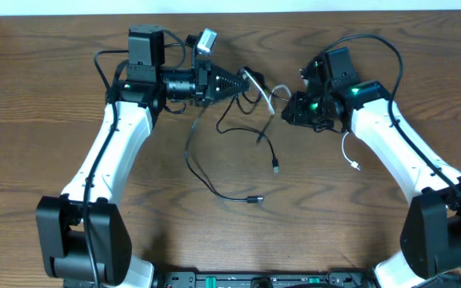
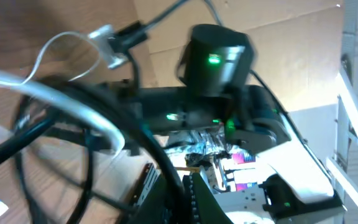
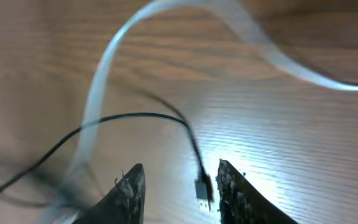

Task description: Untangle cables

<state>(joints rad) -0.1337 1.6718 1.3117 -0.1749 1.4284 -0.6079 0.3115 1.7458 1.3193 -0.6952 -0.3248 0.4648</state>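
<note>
The cables hang tangled above the table's middle between my grippers. A white cable (image 1: 264, 90) runs from my left gripper toward the right arm, and a white plug end (image 1: 355, 166) lies beside that arm. One black cable (image 1: 201, 172) trails toward the front, ending in a plug (image 1: 254, 198). A second black cable ends in a plug (image 1: 276, 167). My left gripper (image 1: 244, 80) is shut on a black cable (image 2: 166, 168), with the white cable (image 2: 73, 106) looped just ahead. My right gripper (image 3: 182, 190) is open low over the table, with a black plug (image 3: 202, 186) beyond its fingers and the blurred white cable (image 3: 104, 81) arching ahead.
The wooden table (image 1: 54, 96) extends all round the tangle. The right arm (image 2: 219, 68), with a green light, fills the left wrist view close ahead. The arms' own thick black wires (image 1: 374, 40) loop at the back. The arm bases stand at the front corners.
</note>
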